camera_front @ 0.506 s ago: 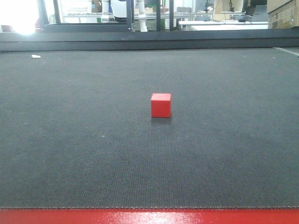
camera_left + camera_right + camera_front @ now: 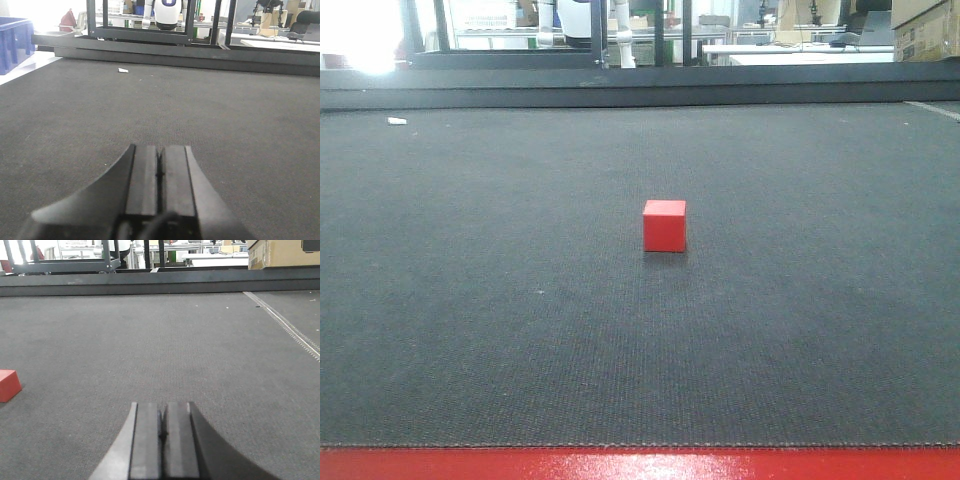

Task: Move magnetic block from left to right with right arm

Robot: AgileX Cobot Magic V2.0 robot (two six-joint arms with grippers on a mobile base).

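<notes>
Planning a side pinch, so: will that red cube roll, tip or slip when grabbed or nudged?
The red cube sits flat on one face, so it probably won't roll. Sharp edges and flat sides suggest a rigid, easy pinch. The textured mat likely drags against pushes.

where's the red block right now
The magnetic block sits near the middle of the dark mat in the front view, and at the right wrist view's left edge.

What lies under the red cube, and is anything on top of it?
The red cube stands on the dark mat; its top face is bare. The patch directly beneath it is covered and cannot be seen.
</notes>
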